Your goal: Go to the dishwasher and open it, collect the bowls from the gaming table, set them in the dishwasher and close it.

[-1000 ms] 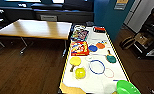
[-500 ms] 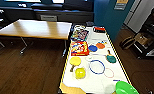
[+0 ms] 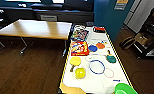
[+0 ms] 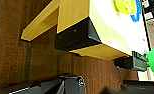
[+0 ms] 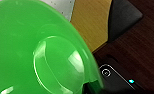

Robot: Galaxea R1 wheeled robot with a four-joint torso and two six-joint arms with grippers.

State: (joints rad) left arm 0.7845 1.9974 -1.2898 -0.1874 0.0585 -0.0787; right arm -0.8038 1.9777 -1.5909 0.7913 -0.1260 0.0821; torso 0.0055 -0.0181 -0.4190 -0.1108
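The right pincer sits close under the green bowl (image 5: 43, 57), but whether it grips the bowl or stands open I cannot tell, and for the left pincer I cannot tell either. In the head view the green bowl (image 3: 124, 89) is at the near right corner of the long white table (image 3: 98, 82), and the yellow bowl (image 3: 80, 73) stands on the table just beside a blue ring (image 3: 97, 66) and a yellow paddle (image 3: 74, 61). A wide wooden table (image 3: 35, 28) stands further back to the left, on the dark wooden floor (image 3: 30, 72).

Green bowl (image 3: 124, 89) at right pincer, yellow bowl (image 3: 80, 73) on gaming table (image 3: 93, 82)
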